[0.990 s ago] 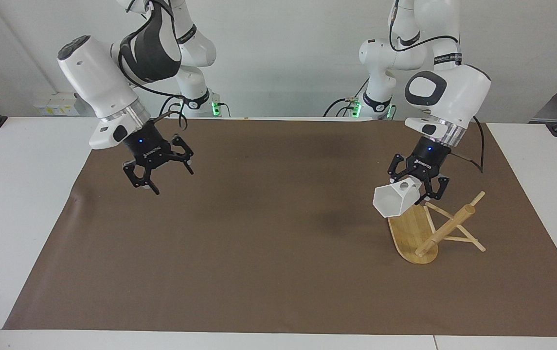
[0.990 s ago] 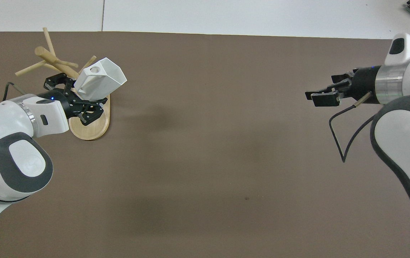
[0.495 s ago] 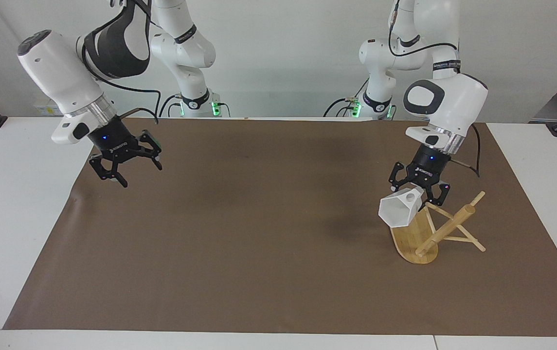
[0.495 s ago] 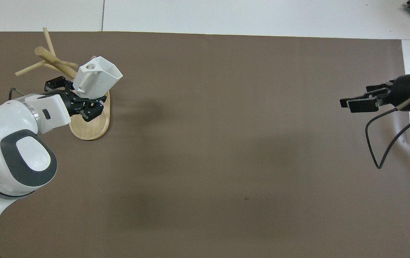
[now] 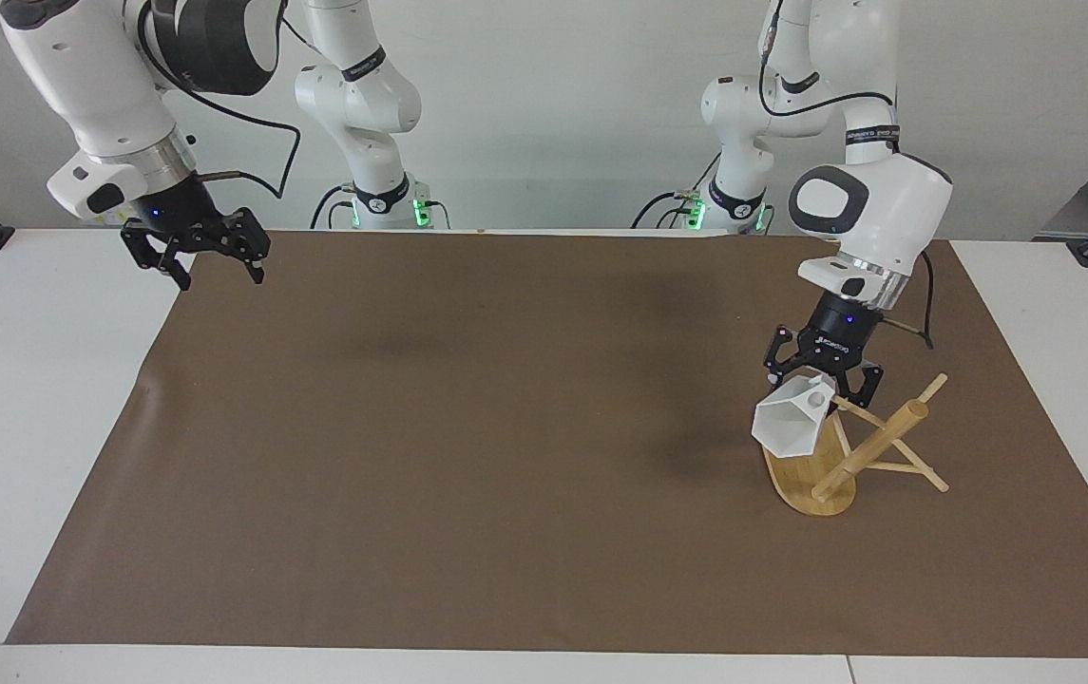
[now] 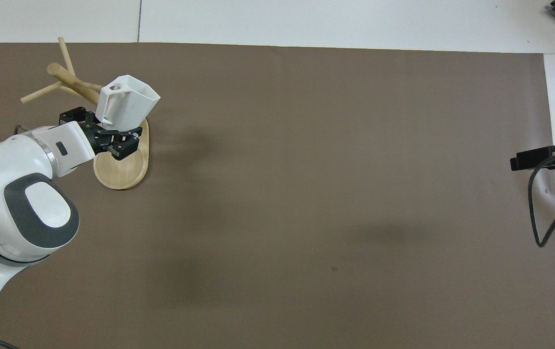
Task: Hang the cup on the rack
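The white faceted cup [image 5: 784, 427] [image 6: 132, 101] hangs tilted in the air, its mouth turned toward the table's middle and its handle with the round hole on top. My left gripper [image 5: 825, 387] [image 6: 106, 128] is shut on the cup's bottom end. It holds the cup over the oval base [image 5: 805, 472] [image 6: 123, 170] of the bamboo rack. The handle is close to the tip of one thin peg [image 5: 855, 411]; whether they touch I cannot tell. The rack's post [image 5: 871, 448] [image 6: 70, 79] stands beside the cup. My right gripper [image 5: 211, 269] [image 6: 531, 159] is open, empty and raised.
A brown mat [image 5: 467, 456] covers most of the white table [image 5: 30, 380]. The right gripper hangs over the mat's edge at the right arm's end, with its cable looping below it.
The right arm has pulled back and up toward its own end of the table. The left gripper has lowered the cup and swung it closer to the rack's peg.
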Controlling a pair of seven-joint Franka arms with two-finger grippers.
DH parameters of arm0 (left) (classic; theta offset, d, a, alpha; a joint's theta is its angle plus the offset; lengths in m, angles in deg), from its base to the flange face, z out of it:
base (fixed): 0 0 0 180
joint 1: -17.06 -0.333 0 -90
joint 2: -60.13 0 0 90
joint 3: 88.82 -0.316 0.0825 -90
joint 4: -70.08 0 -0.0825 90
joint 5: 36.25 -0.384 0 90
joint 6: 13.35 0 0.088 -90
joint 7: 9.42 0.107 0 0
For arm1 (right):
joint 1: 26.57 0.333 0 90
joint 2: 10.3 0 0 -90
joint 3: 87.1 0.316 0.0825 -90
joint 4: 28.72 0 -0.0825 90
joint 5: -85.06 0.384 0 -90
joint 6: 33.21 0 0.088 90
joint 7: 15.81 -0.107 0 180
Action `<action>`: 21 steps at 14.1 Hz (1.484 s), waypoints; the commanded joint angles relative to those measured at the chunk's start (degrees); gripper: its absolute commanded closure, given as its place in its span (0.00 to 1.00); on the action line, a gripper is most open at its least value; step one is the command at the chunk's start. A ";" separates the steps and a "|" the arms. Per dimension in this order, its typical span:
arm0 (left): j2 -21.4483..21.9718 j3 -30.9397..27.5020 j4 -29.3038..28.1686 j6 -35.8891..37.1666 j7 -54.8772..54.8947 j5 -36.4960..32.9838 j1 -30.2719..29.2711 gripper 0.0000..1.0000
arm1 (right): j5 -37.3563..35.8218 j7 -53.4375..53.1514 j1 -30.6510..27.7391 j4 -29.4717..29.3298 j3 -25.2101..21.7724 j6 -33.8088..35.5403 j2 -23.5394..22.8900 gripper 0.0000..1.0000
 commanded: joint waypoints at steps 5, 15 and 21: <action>-0.57 -0.01 2.05 -0.93 -1.44 -0.85 -0.53 1.00 | -1.58 -5.32 0.00 -3.87 0.25 8.21 -0.53 0.00; -1.18 -0.10 1.88 -0.66 -10.23 -0.94 -0.80 1.00 | -4.74 -9.81 -0.45 -2.99 0.16 6.28 -0.09 0.00; -1.01 -0.01 2.05 -0.05 -13.92 -0.94 -2.38 1.00 | -4.04 -10.15 4.82 -2.90 0.77 7.07 0.44 0.00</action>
